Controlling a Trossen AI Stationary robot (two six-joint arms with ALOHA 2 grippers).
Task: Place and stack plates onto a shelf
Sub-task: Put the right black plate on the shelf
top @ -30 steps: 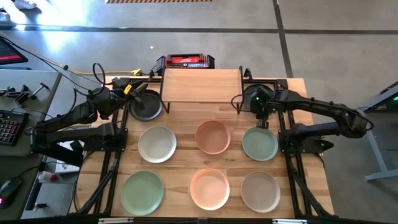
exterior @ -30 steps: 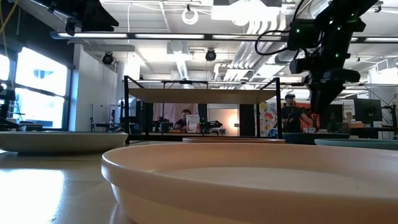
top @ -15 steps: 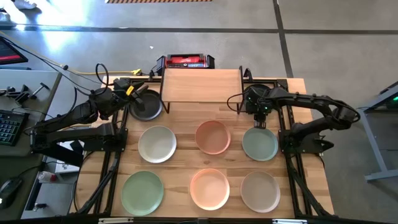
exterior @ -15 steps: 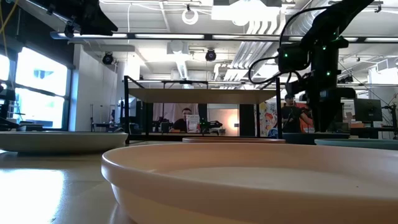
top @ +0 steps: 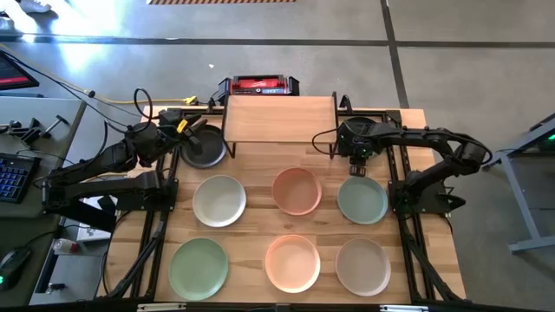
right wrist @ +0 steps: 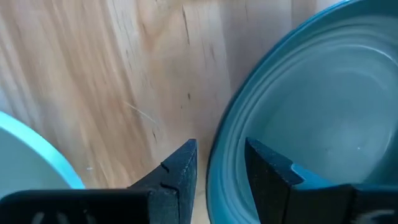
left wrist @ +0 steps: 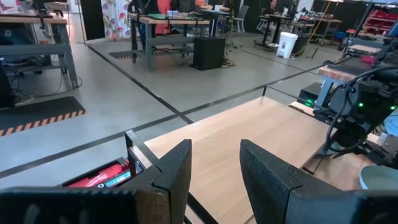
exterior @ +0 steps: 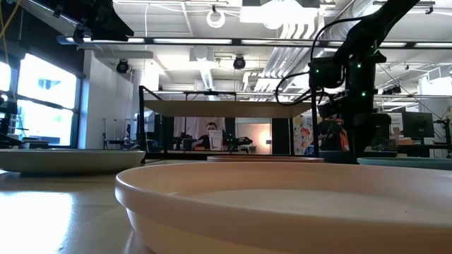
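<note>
The shelf [top: 280, 119] stands at the table's far edge. One black plate [top: 208, 154] lies to its left, with my open left gripper [top: 198, 139] hovering over it. A second dark plate [right wrist: 311, 124] lies right of the shelf, mostly hidden under my right arm in the high view. My open right gripper [right wrist: 221, 168] points down, one finger outside and one inside that plate's near rim [right wrist: 217, 143]. Two rows of plates lie flat on the table: cream-white [top: 218, 200], peach-pink [top: 297, 191], pale green [top: 362, 201], then pale green [top: 199, 267], peach-pink [top: 292, 263], beige [top: 362, 265].
A red-and-black device [top: 257, 85] sits behind the shelf. The shelf top [left wrist: 249, 137] is bare. A narrow strip of wood [right wrist: 124, 93] separates the dark plate from the pale green plate [right wrist: 31, 155]. Arm bases and black rails flank both table sides.
My right gripper has come down onto the near rim of the dark plate beside the shelf and shifted a little toward the table's left. The plates have stayed in place.
</note>
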